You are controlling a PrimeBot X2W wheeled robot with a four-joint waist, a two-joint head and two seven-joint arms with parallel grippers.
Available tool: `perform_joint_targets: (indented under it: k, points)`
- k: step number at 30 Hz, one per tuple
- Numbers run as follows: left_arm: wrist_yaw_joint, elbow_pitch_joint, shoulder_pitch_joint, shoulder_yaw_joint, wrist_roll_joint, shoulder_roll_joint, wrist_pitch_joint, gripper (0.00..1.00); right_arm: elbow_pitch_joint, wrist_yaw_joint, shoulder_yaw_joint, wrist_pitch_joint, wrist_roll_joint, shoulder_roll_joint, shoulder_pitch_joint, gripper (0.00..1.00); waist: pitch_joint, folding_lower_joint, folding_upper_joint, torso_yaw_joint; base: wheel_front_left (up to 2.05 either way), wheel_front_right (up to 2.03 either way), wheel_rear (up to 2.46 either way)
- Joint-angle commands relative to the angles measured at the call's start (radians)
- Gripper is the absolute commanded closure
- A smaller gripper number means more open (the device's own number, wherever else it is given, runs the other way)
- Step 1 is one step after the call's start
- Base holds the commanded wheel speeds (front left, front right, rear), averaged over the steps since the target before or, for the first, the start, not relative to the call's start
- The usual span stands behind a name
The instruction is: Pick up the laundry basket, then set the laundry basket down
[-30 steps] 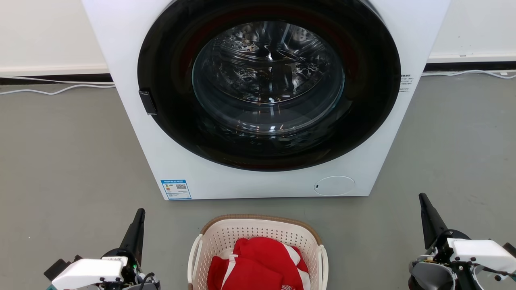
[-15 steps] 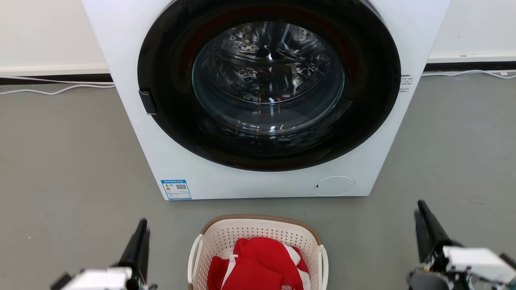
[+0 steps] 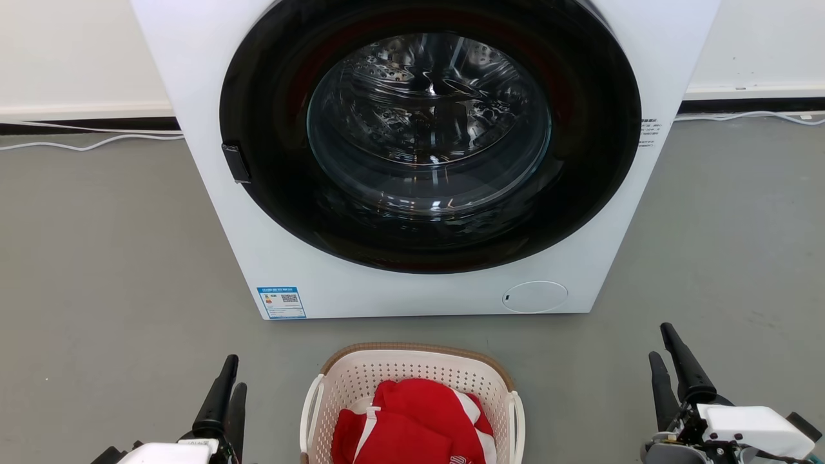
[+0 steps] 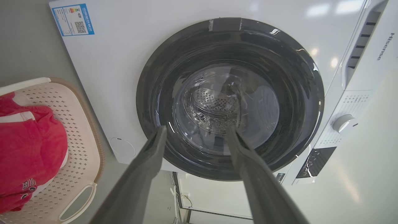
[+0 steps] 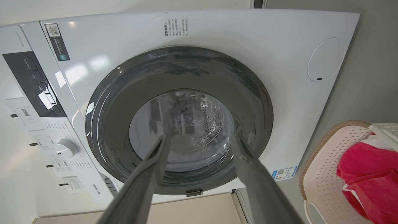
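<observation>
So the laundry basket [image 3: 412,368] (red clothes [image 3: 412,422] inside) sits between left gripper [image 3: 235,375] and right gripper [image 3: 658,341]. Both spread wide, empty.

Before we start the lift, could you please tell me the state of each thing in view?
Washing machine door: closed.
Laundry basket: on the floor, ungripped, holding red clothing.
Left tool: open, empty, left of the basket.
Right tool: open, empty, right of the basket.

grey floor [image 3: 97,258]. washer [image 3: 387,296] stands on it by the wall. basket [image 3: 412,348] sits just in front, not touching. white cable [image 3: 155,136] trails along left.
</observation>
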Motion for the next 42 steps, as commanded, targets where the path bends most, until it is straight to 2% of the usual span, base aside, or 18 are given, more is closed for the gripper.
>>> perform_joint_targets:
  k: [1, 20, 38, 42]
  points:
    - [-0.002, -0.036, -0.043, -0.003, 0.006, 0.005, -0.007, 0.00, -0.034, 0.000, 0.008, -0.012, -0.003, -0.007, -0.037, 0.00, 0.000, -0.0002, 0.0000, 0.000, 0.00, 0.00, 0.00]
    - [-0.005, -0.093, -0.057, -0.034, 0.171, 0.009, -0.063, 0.00, -0.107, 0.000, 0.084, -0.079, -0.148, -0.035, -0.051, 0.00, 0.006, -0.0002, 0.0000, 0.000, 0.00, 0.00, 0.00]
    - [0.002, -0.143, -0.065, -0.084, 0.456, 0.011, -0.113, 0.00, -0.142, 0.000, 0.127, -0.128, -0.382, -0.047, -0.058, 0.00, 0.012, -0.0002, 0.0000, -0.002, 0.00, 0.00, 0.00]
    - [0.018, -0.152, -0.068, -0.104, 0.542, 0.012, -0.125, 0.00, -0.140, 0.000, 0.134, -0.140, -0.452, -0.050, -0.061, 0.00, 0.014, -0.0002, 0.0000, -0.002, 0.00, 0.00, 0.00]
